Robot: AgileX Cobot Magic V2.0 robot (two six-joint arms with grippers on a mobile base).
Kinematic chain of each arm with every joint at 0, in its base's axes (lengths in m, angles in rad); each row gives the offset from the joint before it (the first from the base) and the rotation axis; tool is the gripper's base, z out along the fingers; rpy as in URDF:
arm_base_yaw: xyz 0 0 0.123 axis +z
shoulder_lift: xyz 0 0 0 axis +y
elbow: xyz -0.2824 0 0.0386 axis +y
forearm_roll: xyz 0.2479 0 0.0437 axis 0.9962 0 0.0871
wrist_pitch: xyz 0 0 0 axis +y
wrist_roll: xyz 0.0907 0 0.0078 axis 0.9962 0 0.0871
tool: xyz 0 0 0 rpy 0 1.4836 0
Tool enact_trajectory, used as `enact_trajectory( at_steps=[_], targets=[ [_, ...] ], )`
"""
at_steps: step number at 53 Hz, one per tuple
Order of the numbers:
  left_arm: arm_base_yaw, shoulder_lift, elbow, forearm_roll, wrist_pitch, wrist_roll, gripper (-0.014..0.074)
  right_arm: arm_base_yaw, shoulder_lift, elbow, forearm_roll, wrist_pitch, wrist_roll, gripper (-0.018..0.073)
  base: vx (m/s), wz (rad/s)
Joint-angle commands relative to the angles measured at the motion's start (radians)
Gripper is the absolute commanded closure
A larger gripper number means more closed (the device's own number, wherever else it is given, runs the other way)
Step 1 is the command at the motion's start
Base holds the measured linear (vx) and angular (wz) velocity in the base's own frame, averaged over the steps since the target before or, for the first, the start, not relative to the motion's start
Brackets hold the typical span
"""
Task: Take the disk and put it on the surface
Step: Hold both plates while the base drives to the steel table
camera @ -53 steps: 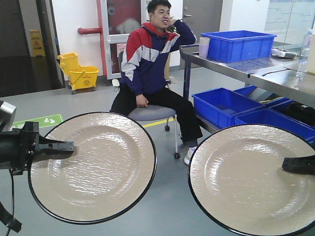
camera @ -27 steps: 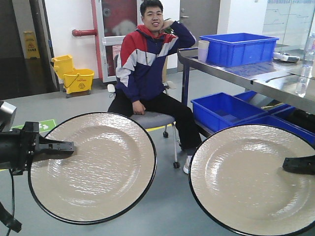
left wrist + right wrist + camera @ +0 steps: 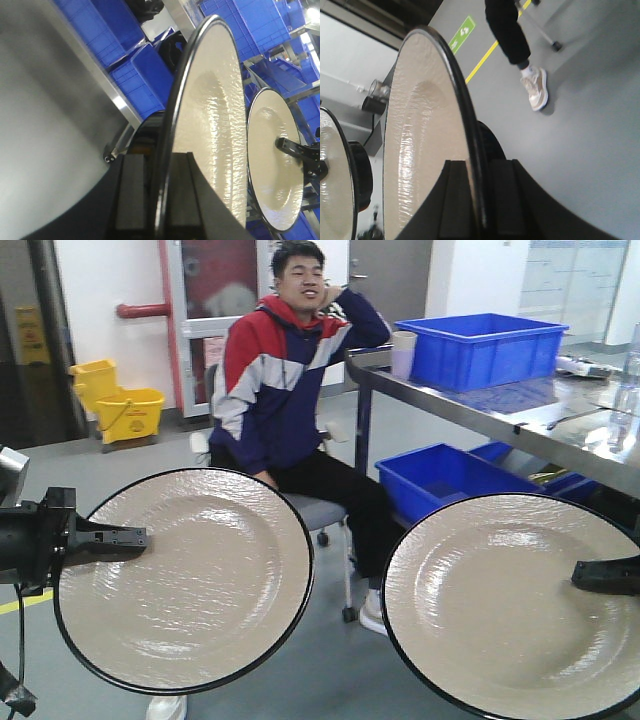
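Two beige disks with black rims are held upright, facing the front camera. My left gripper (image 3: pixel 140 537) is shut on the left edge of the left disk (image 3: pixel 185 575); the wrist view shows its rim pinched between both fingers (image 3: pixel 134 200) of that gripper (image 3: pixel 159 167). My right gripper (image 3: pixel 578 577) is shut on the right edge of the right disk (image 3: pixel 510 600), whose rim sits between its fingers (image 3: pixel 500 200) in the right wrist view (image 3: pixel 415 150). The surface (image 3: pixel 520 405), a shiny steel tabletop, lies at the right, beyond the disks.
A seated person (image 3: pixel 285 400) is straight ahead on a wheeled chair. A blue bin (image 3: pixel 480 345) and a cup (image 3: pixel 404 352) stand on the steel table, with blue crates (image 3: pixel 440 475) beneath it. A yellow mop bucket (image 3: pixel 120 405) stands at the back left.
The background has slid left and the person looms larger, so the base has moved. Both disks stay in the same places in view, still gripped.
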Motion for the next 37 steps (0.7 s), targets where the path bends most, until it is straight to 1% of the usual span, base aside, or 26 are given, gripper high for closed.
enact_trajectory(
  at_steps=[1,37],
  targets=[
    [-0.002,-0.054,-0.027,-0.142,0.04,-0.014,0.0602,-0.003,-0.035,-0.035,0.124,0.004,0.006,0.0568,0.42,-0.32],
    [-0.002,-0.054,-0.027,-0.142,0.039,-0.014,0.0602,-0.003,-0.035,-0.035,0.124,0.005,0.006,0.0568,0.44,-0.37]
  ],
)
